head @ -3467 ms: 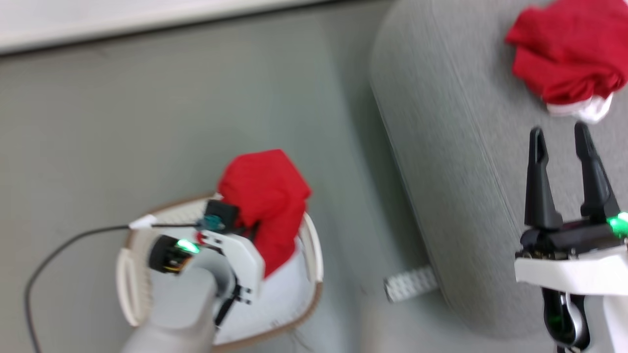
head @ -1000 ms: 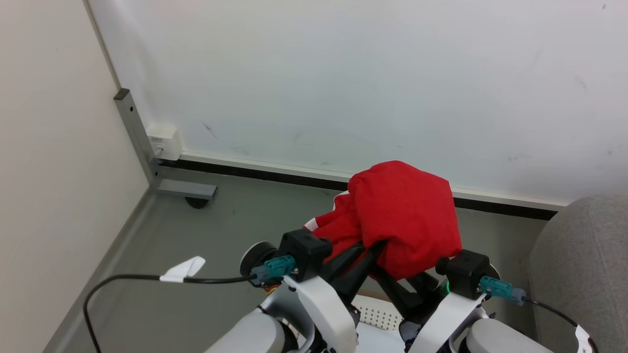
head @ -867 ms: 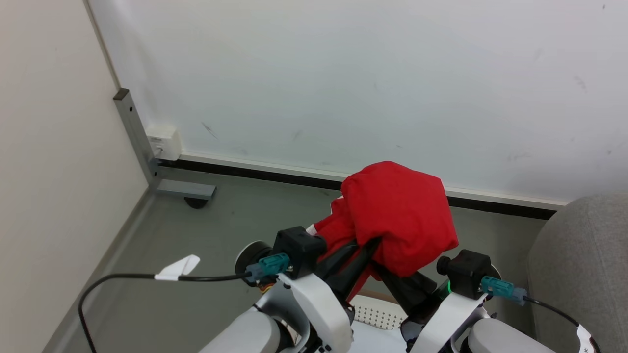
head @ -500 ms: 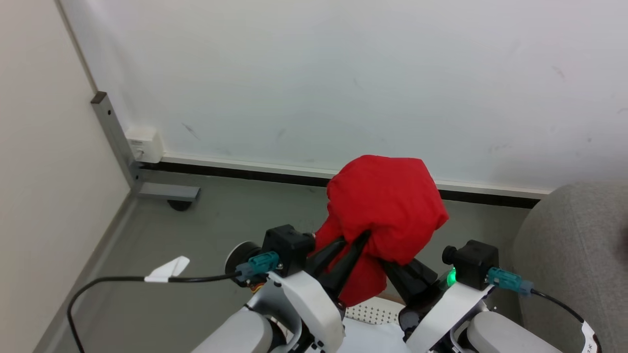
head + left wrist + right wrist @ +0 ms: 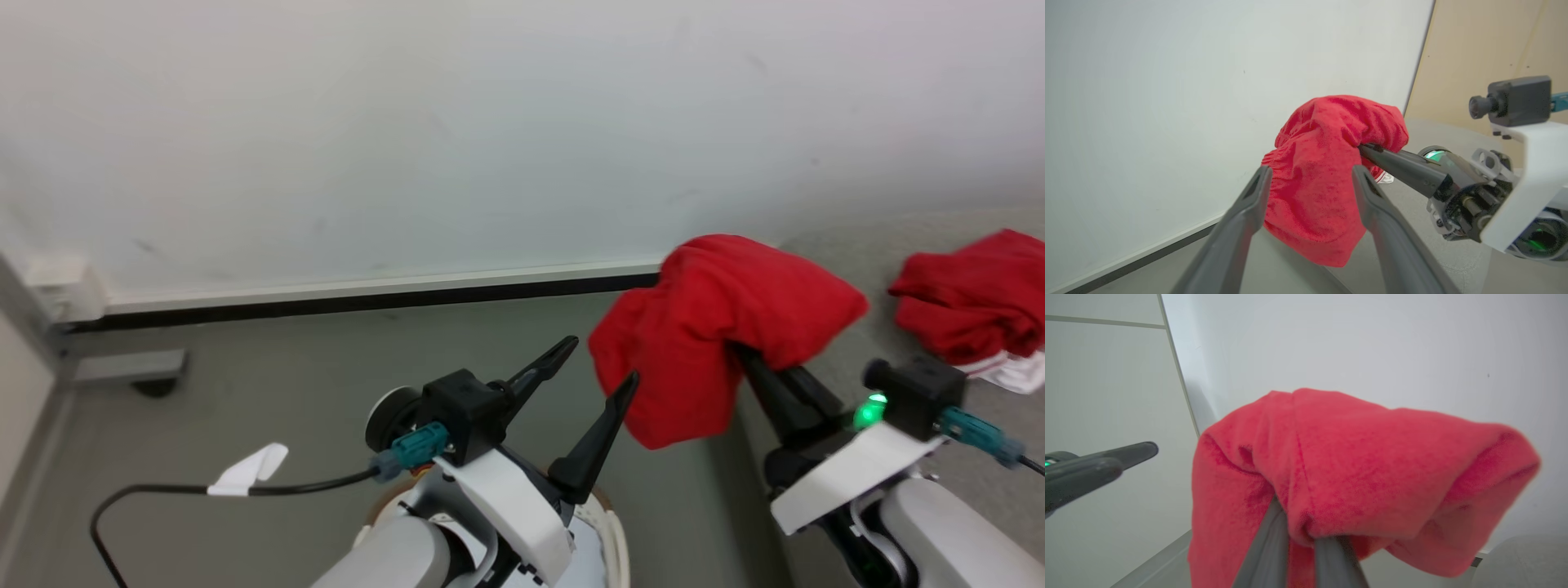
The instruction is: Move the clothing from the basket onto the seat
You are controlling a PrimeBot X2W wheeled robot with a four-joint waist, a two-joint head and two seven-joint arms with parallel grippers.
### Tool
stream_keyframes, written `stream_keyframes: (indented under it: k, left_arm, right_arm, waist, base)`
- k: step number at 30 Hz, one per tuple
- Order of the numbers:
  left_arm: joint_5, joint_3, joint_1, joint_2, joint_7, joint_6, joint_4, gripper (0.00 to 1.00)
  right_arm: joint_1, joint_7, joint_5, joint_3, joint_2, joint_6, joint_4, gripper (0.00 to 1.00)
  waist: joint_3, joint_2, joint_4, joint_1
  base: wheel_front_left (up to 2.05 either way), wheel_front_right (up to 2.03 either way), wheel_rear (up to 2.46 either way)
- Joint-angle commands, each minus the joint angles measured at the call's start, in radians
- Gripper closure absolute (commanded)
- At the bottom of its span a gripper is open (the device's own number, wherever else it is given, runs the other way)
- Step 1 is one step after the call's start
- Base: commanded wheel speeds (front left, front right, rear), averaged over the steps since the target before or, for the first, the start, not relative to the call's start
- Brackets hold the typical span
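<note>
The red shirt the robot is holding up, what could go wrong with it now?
1. The right gripper pinches only a small fold of the red garment. Most of it hangs loose, so it might slip onto the floor, short of the seat.
2. The hanging cloth is right beside the open left gripper, and a finger could snag it.

the light grey seat carried a crumpled red garment with white trim. the basket stood on the grey-green floor near it.
</note>
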Motion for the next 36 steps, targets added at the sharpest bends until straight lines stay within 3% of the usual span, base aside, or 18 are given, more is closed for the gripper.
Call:
stream_keyframes:
  k: [1, 8, 17, 28, 36]
  left_arm:
    - [0.016, 0.0, 0.008, 0.005, -0.021, -0.006, -0.011, 0.0]
    - [0.034, -0.006, 0.018, 0.024, -0.06, -0.006, -0.007, 0.0]
    - [0.027, -0.03, 0.035, 0.018, -0.084, -0.015, 0.033, 0.0]
    - [0.025, -0.041, 0.009, 0.007, -0.102, -0.024, 0.072, 0.0]
    - [0.056, -0.043, -0.071, 0.027, -0.049, -0.031, 0.049, 0.0]
  right_arm:
    - [0.036, -0.002, -0.008, -0.033, -0.016, -0.002, -0.015, 1.0]
    - [0.159, -0.002, -0.054, -0.163, -0.056, -0.002, -0.102, 1.0]
    - [0.259, 0.007, -0.093, -0.241, -0.039, -0.002, -0.17, 1.0]
    - [0.273, 0.038, -0.089, -0.303, -0.021, -0.002, -0.196, 1.0]
    - [0.121, 0.049, -0.008, -0.429, -0.086, -0.002, -0.125, 1.0]
  waist:
    - [0.021, -0.0001, -0.089, 0.0]
    - [0.029, -0.0001, -0.267, 0.0]
    - [0.047, -0.0001, -0.39, 0.0]
    - [0.076, -0.0001, -0.408, 0.0]
    - [0.227, -0.0001, -0.34, 0.0]
  base:
    - [0.0, 0.0, 0.0]
    - [0.0, 0.0, 0.0]
    - [0.0, 0.0, 0.0]
    - [0.0, 0.0, 0.0]
    - [0.0, 0.0, 0.0]
